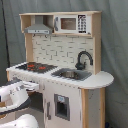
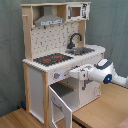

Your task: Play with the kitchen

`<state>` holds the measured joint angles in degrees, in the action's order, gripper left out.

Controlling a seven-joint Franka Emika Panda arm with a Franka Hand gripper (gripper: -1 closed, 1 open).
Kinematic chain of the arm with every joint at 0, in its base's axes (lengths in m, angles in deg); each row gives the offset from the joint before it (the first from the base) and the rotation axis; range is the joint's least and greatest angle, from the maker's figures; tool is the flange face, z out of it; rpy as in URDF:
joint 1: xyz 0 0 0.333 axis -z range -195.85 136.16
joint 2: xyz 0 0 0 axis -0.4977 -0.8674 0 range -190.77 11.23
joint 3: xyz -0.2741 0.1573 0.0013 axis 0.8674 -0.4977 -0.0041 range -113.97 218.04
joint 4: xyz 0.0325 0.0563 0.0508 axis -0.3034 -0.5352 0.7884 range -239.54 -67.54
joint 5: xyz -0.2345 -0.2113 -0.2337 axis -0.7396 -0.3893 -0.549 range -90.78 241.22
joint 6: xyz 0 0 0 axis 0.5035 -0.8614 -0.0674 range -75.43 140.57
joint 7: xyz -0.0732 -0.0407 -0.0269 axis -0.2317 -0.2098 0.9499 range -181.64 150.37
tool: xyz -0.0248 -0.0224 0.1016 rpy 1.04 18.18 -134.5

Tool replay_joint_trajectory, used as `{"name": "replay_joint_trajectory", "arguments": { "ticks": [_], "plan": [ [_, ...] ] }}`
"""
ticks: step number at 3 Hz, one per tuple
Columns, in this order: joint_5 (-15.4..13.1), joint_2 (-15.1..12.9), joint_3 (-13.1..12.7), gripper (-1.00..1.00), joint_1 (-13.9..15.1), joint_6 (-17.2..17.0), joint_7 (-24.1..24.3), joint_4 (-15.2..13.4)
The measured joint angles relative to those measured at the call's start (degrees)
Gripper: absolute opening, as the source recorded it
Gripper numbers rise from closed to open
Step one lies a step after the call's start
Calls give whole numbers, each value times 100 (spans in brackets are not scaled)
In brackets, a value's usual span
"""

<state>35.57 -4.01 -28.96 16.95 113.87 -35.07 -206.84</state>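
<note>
Reaching at the front panel just below the stovetop (image 2: 51, 59) of the toy kitchen (image 2: 60, 65), the end effector (image 2: 75, 73), whose grip I cannot tell, could clip the open cupboard door (image 2: 59, 107) if it drops.

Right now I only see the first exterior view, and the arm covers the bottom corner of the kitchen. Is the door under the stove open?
Observer: Yes. In the second exterior view the door below the stovetop stands swung open.
Operator: Where's the pincer?
Observer: The pincer is at the front panel of the kitchen, just above that open cupboard.
Operator: What's under the arm?
Observer: A wooden table beside the kitchen.
</note>
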Motion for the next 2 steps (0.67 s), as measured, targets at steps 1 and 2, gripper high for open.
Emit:
{"name": "replay_joint_trajectory", "arguments": {
  "ticks": [1, 2],
  "plan": [
    [0, 0, -8, -100, -1, -29, -575, 17],
    [0, 1, -13, -100, -1, -30, -1157, 28]
  ]
}}
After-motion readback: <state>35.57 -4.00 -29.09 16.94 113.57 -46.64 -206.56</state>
